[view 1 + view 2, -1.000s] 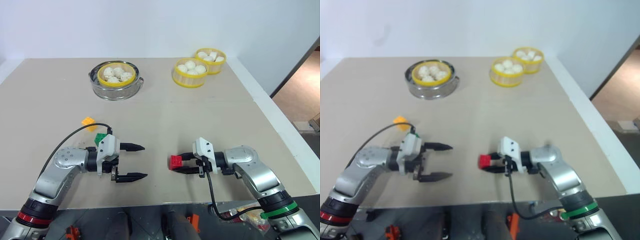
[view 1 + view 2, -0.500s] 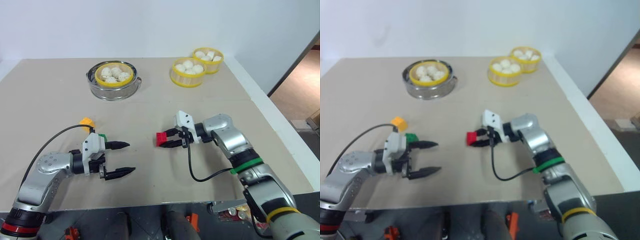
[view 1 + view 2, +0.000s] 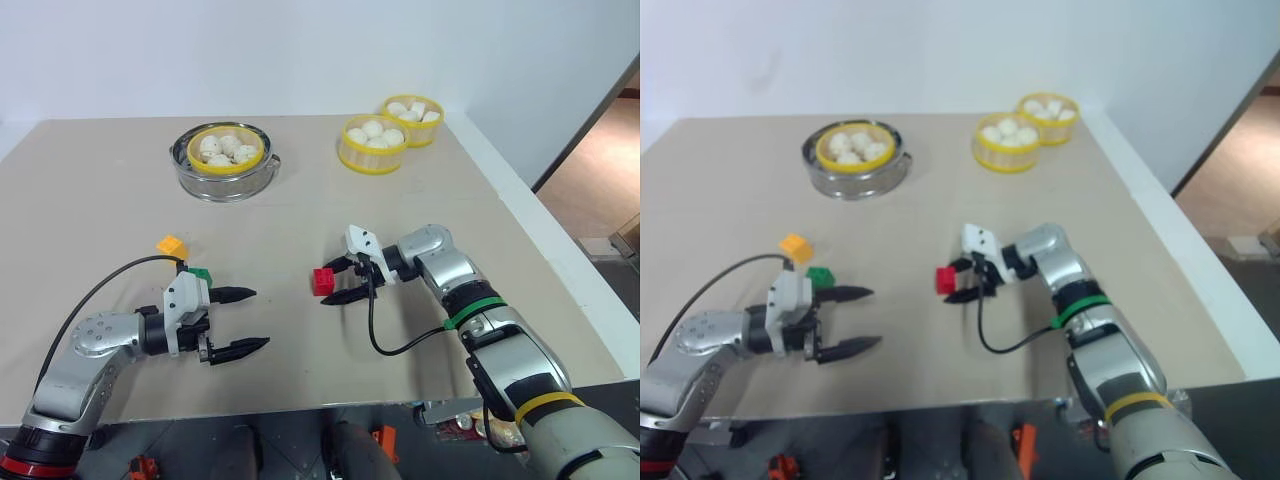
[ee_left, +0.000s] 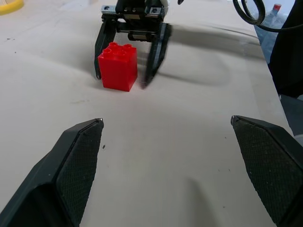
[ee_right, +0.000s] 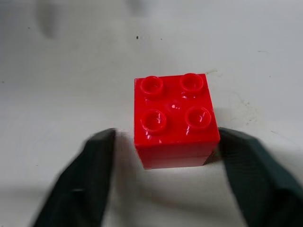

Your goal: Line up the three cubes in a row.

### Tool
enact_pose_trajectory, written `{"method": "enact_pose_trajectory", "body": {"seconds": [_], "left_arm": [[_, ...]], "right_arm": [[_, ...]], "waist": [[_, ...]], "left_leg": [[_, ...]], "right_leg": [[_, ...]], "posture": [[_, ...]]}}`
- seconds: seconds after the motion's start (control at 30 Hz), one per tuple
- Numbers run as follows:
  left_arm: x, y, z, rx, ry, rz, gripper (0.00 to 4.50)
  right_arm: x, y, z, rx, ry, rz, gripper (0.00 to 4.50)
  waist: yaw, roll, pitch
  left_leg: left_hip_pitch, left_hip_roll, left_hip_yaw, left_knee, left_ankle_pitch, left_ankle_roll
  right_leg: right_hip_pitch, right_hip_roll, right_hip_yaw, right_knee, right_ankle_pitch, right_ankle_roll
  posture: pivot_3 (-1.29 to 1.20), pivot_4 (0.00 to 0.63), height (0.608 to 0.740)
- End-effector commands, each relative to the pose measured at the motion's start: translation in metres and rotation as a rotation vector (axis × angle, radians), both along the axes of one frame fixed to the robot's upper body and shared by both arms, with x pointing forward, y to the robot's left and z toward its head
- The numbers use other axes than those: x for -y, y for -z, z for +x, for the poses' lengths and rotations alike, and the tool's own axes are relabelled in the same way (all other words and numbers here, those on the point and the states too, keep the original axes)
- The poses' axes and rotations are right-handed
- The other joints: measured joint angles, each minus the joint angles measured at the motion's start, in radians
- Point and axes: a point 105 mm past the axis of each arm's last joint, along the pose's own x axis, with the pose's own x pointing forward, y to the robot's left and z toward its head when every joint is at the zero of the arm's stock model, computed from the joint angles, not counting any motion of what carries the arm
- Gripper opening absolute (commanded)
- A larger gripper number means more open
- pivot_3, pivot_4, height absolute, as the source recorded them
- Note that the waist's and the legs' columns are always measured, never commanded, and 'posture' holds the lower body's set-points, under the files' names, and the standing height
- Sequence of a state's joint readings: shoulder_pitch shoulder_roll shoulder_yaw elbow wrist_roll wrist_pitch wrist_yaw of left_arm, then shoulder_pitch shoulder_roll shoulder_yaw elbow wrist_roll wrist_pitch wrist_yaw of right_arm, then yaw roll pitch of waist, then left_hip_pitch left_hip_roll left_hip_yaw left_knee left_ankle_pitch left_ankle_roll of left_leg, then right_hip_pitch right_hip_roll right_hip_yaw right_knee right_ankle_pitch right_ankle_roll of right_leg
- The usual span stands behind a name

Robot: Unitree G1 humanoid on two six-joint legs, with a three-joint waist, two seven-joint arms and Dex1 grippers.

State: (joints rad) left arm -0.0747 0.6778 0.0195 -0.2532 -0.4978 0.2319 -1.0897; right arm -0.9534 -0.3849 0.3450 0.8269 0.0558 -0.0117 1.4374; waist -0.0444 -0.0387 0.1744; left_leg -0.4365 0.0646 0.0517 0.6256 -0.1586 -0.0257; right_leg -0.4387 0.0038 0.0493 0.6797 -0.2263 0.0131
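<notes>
Red cube [image 5: 174, 118]: light, rigid, glossy plastic, probably slippery, best pinched on flat sides; right gripper [image 3: 336, 280] straddles it unclamped, left gripper [image 3: 243, 320] wide.

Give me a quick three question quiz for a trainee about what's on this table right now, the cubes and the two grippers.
1. True or false: the red cube stands on the table between the right gripper's spread fingers.
2. Which cube lies closest to the left gripper? A. red B. green C. yellow-orange
3. Fill in: beyond the green cube, farther from the robot, lies the ____ cube.

Key
1. True. The fingers stand apart on either side of it, with a gap showing on one side.
2. B. It sits right beside that gripper's wrist.
3. Yellow-orange.
</notes>
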Motion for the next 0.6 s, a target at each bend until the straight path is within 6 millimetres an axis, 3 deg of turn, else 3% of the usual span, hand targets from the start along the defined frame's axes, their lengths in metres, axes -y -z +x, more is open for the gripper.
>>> {"method": "enact_pose_trajectory", "body": {"seconds": [0.03, 0.2, 0.27, 0.47, 0.6], "left_arm": [[-0.004, -0.014, 0.007, 0.082, -0.060, -0.020, 4.50], [-0.029, -0.036, 0.036, 0.186, -0.364, -0.103, 4.50], [-0.034, -0.047, 0.038, 0.210, -0.486, -0.186, 4.50], [-0.042, -0.044, 0.028, 0.224, -0.716, -0.240, 4.50], [-0.057, -0.035, 0.028, 0.213, -0.892, -0.242, 4.50]], "right_arm": [[-0.001, -0.016, -0.001, 0.026, -0.005, 0.059, 4.49], [0.004, -0.042, -0.006, 0.056, 0.049, 0.182, 4.49], [0.008, -0.053, -0.013, 0.056, 0.062, 0.232, 4.49], [0.014, -0.054, -0.027, 0.132, 0.117, 0.247, 4.49], [0.014, -0.060, -0.031, 0.153, 0.125, 0.267, 4.49]], "waist": [[0.000, 0.000, 0.000], [0.001, 0.000, 0.000], [0.002, 0.000, 0.000], [0.001, -0.001, 0.000], [0.001, -0.001, 0.000]], "left_leg": [[0.000, 0.000, 0.000, 0.000, 0.000, 0.000], [-0.001, 0.000, -0.001, -0.001, 0.000, 0.000], [-0.001, 0.000, -0.001, 0.000, 0.000, 0.000], [0.000, 0.000, 0.000, 0.000, -0.001, -0.001], [0.000, 0.000, -0.001, 0.000, -0.001, -0.001]], "right_leg": [[0.000, 0.000, 0.000, 0.000, 0.000, 0.000], [0.000, 0.000, 0.000, 0.001, 0.000, 0.001], [-0.001, 0.000, 0.000, 0.001, 0.002, 0.004], [0.000, -0.001, 0.001, 0.000, 0.001, 0.006], [0.000, 0.001, 0.000, 0.001, 0.002, 0.004]], "posture": [[0.00, 0.150, 0.740], [0.00, 0.150, 0.740], [0.00, 0.150, 0.740], [0.00, 0.150, 0.740], [0.00, 0.150, 0.740]]}}
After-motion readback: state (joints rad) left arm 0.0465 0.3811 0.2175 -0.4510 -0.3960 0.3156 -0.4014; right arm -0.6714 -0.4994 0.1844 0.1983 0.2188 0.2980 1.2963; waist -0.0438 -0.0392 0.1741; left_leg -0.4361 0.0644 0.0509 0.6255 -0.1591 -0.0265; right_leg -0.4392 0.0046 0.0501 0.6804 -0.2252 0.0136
